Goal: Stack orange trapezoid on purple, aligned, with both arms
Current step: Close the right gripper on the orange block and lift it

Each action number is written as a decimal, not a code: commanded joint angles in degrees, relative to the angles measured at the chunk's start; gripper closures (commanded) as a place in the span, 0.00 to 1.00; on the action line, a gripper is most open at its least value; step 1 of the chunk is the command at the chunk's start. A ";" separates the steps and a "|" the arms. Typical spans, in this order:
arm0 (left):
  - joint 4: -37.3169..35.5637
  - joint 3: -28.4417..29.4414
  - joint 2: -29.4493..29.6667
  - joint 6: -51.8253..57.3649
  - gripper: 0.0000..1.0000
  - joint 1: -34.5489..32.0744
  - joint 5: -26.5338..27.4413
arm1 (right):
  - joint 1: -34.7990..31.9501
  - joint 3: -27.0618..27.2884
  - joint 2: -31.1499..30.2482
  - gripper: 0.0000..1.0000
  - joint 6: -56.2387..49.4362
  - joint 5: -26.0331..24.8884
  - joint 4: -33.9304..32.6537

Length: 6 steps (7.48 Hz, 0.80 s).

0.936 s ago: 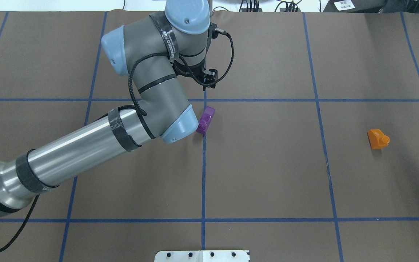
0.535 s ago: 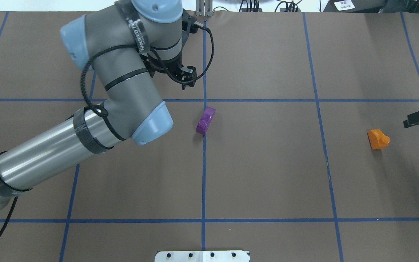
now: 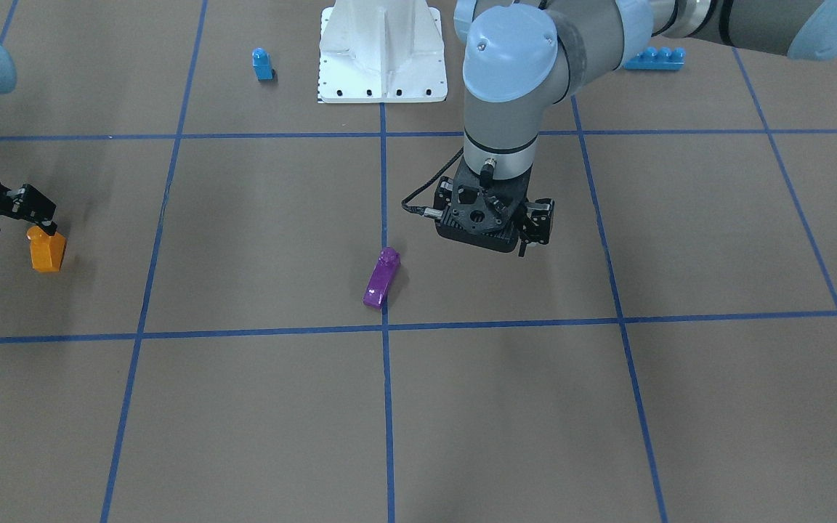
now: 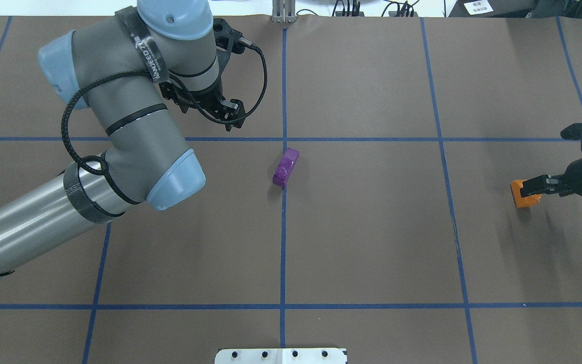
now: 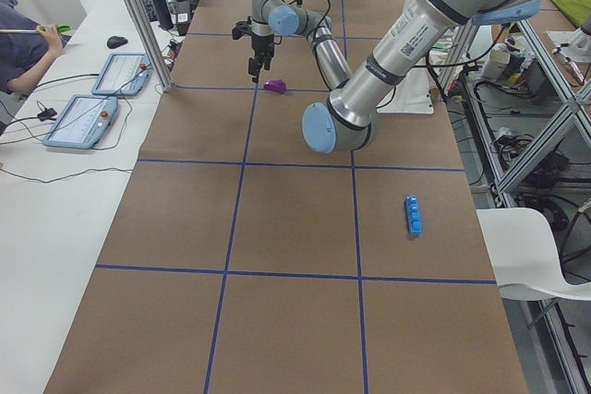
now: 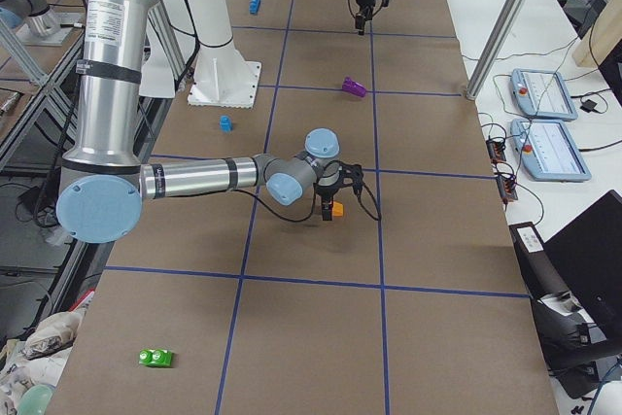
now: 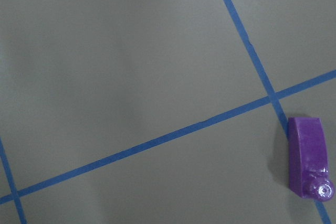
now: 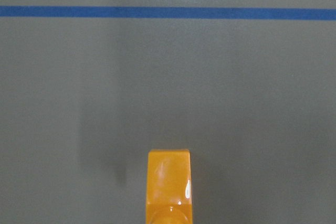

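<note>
The purple brick (image 4: 286, 167) lies on the brown table on the centre blue line, apart from both grippers; it also shows in the front view (image 3: 381, 278) and the left wrist view (image 7: 308, 163). My left gripper (image 4: 231, 115) hangs up and to the left of it, pointing down, looks open and holds nothing. The orange trapezoid (image 4: 520, 195) sits at the far right of the table; it also shows in the front view (image 3: 46, 250) and the right wrist view (image 8: 169, 184). My right gripper (image 4: 533, 188) is open right over its stud end, hiding the stud from overhead. I cannot tell if they touch.
The white robot base plate (image 3: 382, 51) stands at the robot's edge. A small blue single-stud brick (image 3: 262, 64) and a long blue brick (image 3: 652, 58) lie on either side of it. A green brick (image 6: 155, 358) lies at the table's right end.
My left arm has swung left, away from the purple brick, which stayed put. My right gripper has come in from the right edge and now sits over the orange trapezoid.
</note>
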<state>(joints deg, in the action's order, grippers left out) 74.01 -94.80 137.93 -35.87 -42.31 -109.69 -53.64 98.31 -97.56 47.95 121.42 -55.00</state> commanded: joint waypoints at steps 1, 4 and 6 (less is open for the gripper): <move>0.17 0.23 -0.30 -0.08 0.00 0.38 0.01 | 1.52 -3.72 2.37 0.00 -0.05 -0.13 0.07; 0.35 0.41 -0.56 -0.16 0.00 0.47 0.09 | 1.52 -3.56 2.38 0.50 -0.05 0.39 0.07; 0.35 0.23 -0.39 -0.52 0.00 0.39 0.01 | 1.35 -2.51 2.29 0.96 0.03 1.53 -0.28</move>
<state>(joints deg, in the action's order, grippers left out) 74.35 -94.44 137.45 -36.21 -41.87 -109.66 -52.20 95.20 -95.21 47.92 122.26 -55.05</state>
